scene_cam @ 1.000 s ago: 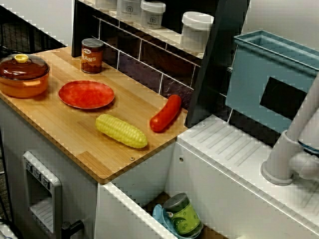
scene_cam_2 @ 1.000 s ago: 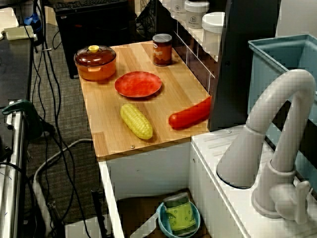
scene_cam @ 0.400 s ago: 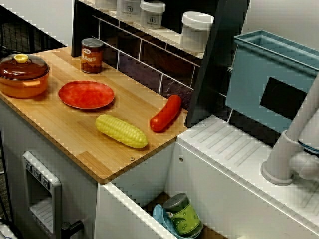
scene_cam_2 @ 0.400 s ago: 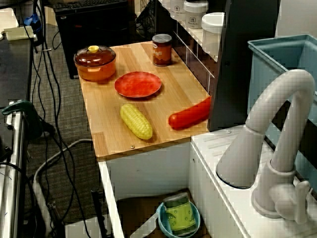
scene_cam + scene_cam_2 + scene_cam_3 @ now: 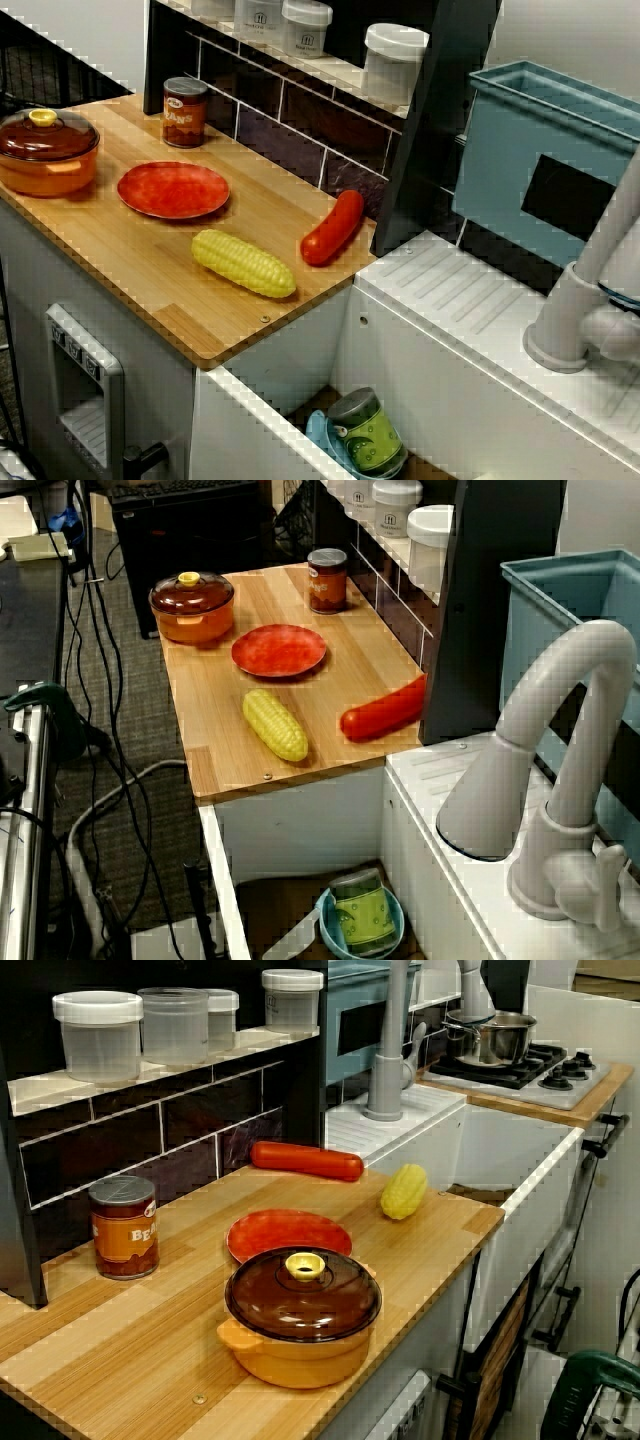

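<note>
No gripper shows in any view. On the wooden counter (image 5: 150, 270) lie a yellow corn cob (image 5: 244, 263) (image 5: 275, 724) (image 5: 403, 1191) and a long red sausage-like piece (image 5: 333, 227) (image 5: 385, 711) (image 5: 306, 1160), side by side and apart, near the sink end. A bare red plate (image 5: 173, 189) (image 5: 279, 649) (image 5: 288, 1235) sits mid-counter. Beyond it stands an orange pot with a brown lid (image 5: 46, 150) (image 5: 192, 606) (image 5: 300, 1315), lid on. A brown-labelled can (image 5: 184, 112) (image 5: 327, 580) (image 5: 124, 1226) stands upright by the tiled back wall.
A green can in a blue bowl (image 5: 367, 432) (image 5: 364, 915) rests down in the sink. A grey tap (image 5: 560, 750) (image 5: 385, 1050) and a blue rack (image 5: 540, 160) stand past the sink. Plastic jars (image 5: 100, 1035) line the shelf. A steel pot (image 5: 490, 1038) sits on the stove.
</note>
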